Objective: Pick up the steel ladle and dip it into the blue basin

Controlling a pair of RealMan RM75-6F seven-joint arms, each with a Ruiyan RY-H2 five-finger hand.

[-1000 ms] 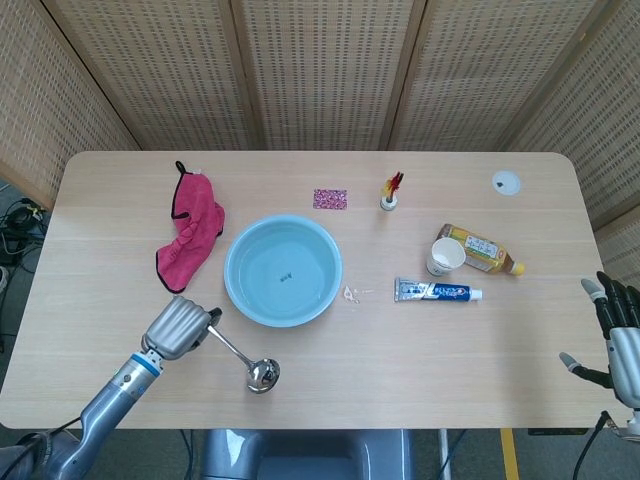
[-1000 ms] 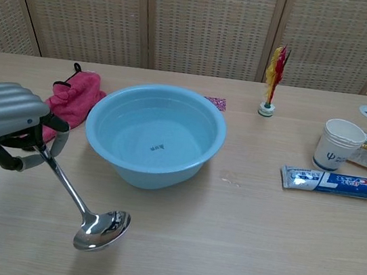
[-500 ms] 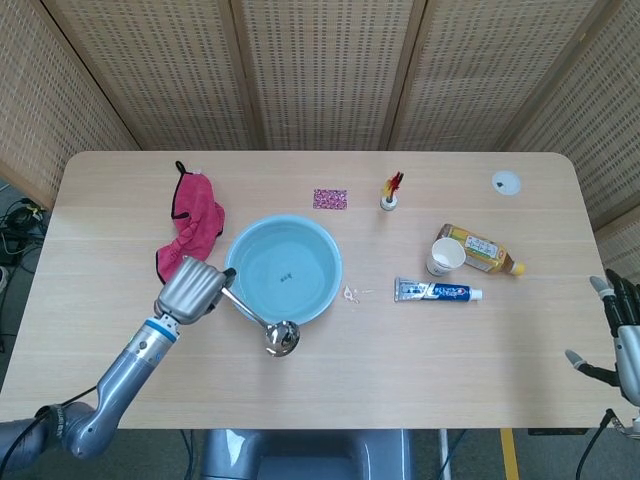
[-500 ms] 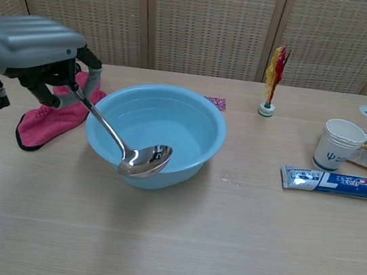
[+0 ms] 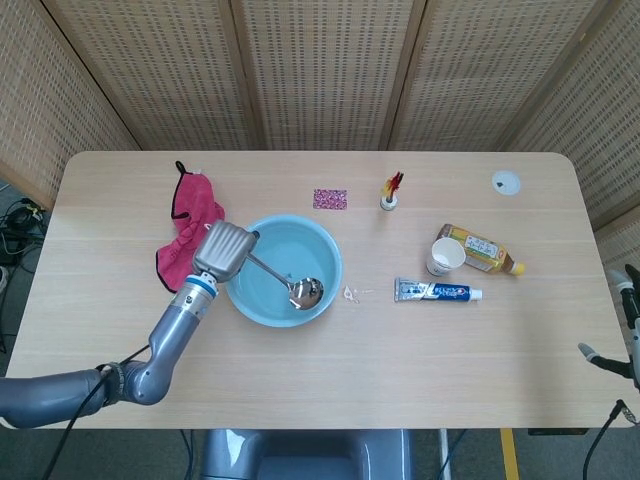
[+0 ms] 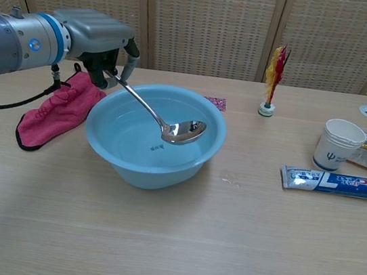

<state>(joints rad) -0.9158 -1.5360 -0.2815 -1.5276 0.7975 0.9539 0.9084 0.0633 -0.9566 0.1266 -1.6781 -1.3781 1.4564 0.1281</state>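
Ladle held over the basin on the worktop [image 5: 120, 200]

The blue basin [image 5: 262, 296] sits left of centre; the left hand [image 6: 95, 33], at its 10 o'clock rim, has its fingers gripping the steel ladle [image 6: 183, 130], bowl above the water. The right hand [image 5: 625, 330] is mostly out of frame, its fingers' state unclear.

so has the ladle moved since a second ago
Yes. The ladle went from the table in front of the basin to over its inside, held by the left hand.

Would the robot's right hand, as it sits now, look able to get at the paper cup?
Probably yes. The right hand is open at the table's right edge, and only bare table lies between it and the paper cup; the bottle sits beside the cup.
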